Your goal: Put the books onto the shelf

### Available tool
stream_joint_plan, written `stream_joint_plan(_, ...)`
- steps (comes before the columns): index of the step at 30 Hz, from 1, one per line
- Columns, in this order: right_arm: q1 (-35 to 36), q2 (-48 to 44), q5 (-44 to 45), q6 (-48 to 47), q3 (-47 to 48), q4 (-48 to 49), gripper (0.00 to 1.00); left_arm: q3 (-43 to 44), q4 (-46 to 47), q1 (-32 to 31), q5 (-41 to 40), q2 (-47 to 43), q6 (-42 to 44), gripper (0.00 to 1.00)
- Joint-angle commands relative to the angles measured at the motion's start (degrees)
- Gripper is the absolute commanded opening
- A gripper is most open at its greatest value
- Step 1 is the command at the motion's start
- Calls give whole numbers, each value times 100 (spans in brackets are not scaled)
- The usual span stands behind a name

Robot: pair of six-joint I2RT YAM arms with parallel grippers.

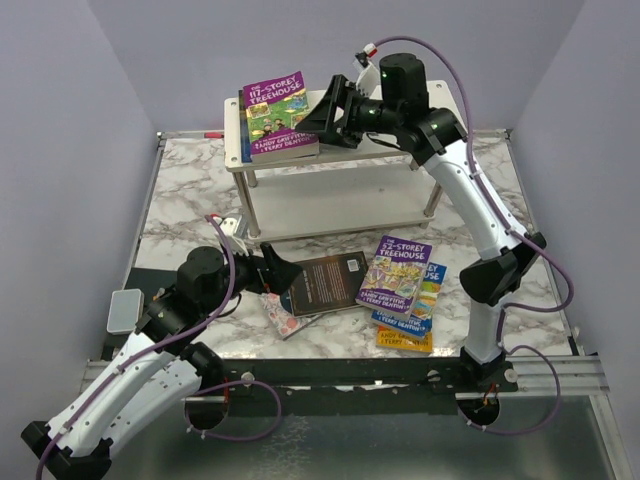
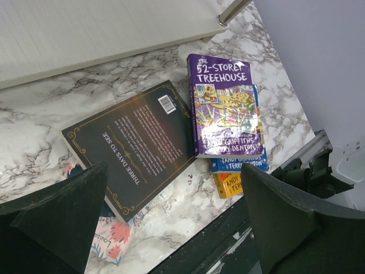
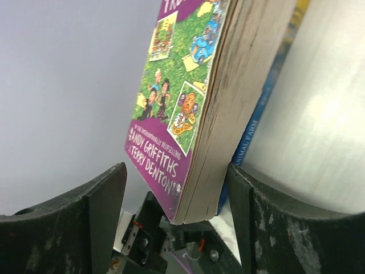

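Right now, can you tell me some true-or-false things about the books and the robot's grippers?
The purple 117-Storey Treehouse paperback lies on the white wooden shelf's top tier. True.
The dark brown paperback is on the shelf. False: it lies on the marble table.
The left gripper holds a book. False: it is open and empty, above the table.
The purple 52-Storey Treehouse paperback lies on a blue paperback. True.
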Motion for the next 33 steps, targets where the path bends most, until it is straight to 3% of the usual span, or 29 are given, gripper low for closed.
stream_joint_plan(1, -31, -278, 702, -435, 201, -498, 74, -55, 95, -4, 62, -17, 80, 99)
stream_joint_plan(9, -12, -318, 1084, -743, 242, -398, 69, -63, 95, 1, 45, -3, 63, 99)
stream_joint_plan(17, 91, -134, 1164, -870, 332, -349, 52, -59, 96, 3, 18, 11, 63, 99)
stream_joint_plan(23, 228, 18, 1219, -1001, 451, -425, 48, -59, 95, 0, 10, 39, 62, 99)
stream_joint_plan(33, 379, 108, 1283, -1104, 442, -471, 33, -59, 94, -1, 3, 58, 71, 99)
